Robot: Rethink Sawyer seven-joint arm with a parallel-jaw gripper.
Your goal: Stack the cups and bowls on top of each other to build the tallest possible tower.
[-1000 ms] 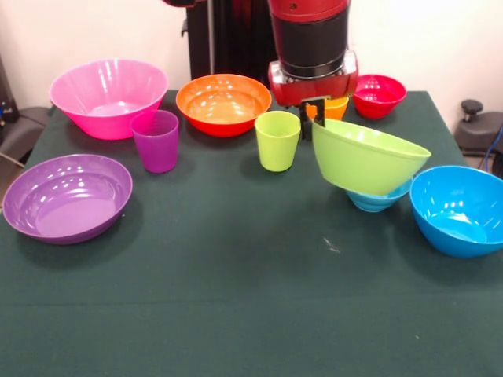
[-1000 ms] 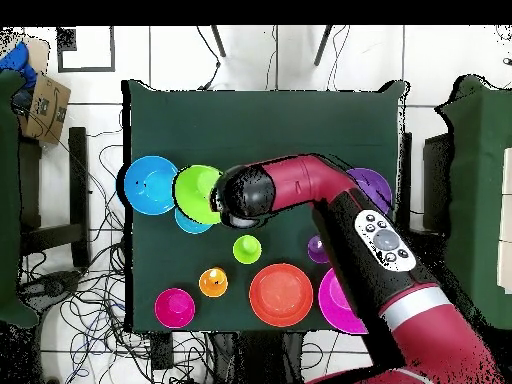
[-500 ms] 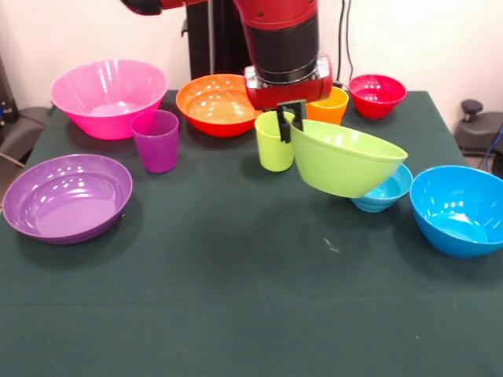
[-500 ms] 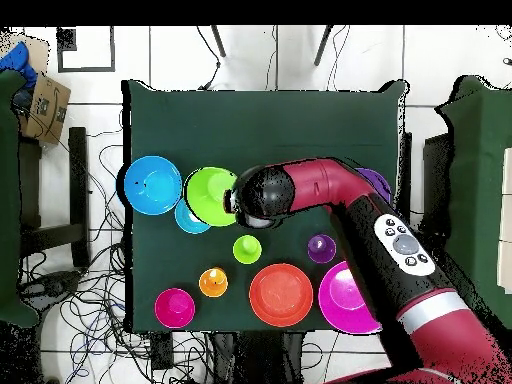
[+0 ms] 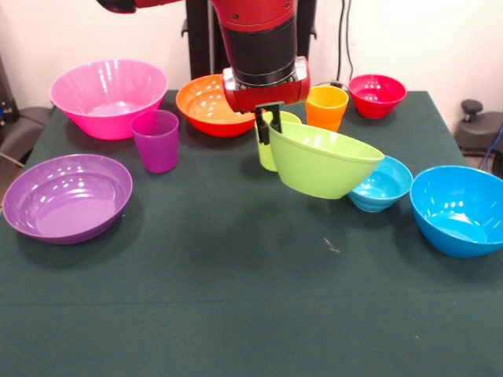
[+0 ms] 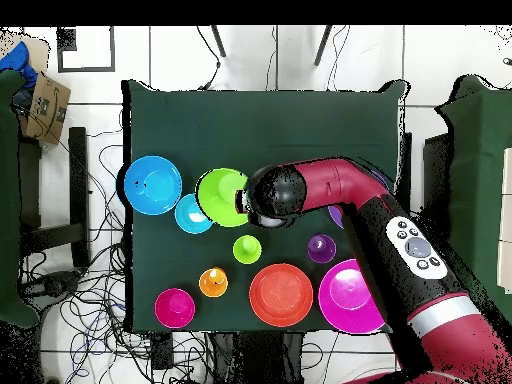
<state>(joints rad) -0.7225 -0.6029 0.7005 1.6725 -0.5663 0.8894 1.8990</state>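
The lime green bowl [image 5: 324, 159], a glossy round plastic shell with a smooth curved wall, hangs tilted above the table, its open mouth tipped up and to the right in the front view. The gripper [image 5: 264, 126] pinches its rim on the side nearest the arm, two thin black fingers [image 5: 258, 127] clamped over the edge, beneath a red and black cylindrical wrist. From overhead the bowl [image 6: 222, 196] sits clear of the cloth just beside the arm's rounded head.

Directly behind it in the front view stands the lime green cup [image 5: 271, 145], a plain handleless tumbler, partly hidden by the bowl. The orange cup [image 5: 326, 107] stands farther back, and the small light blue bowl [image 5: 380, 184] rests just beside the raised bowl's low side. The big blue bowl [image 5: 460, 209] lies farther out, the small red bowl [image 5: 378, 95] near the far corner.

On the other side sit the orange bowl [image 5: 206, 104], the deep big pink bowl [image 5: 108, 96], the purple cup [image 5: 156, 140] and the shallow purple bowl [image 5: 66, 197]. All rest upright and apart on a matte dark green tablecloth [image 5: 236, 298].
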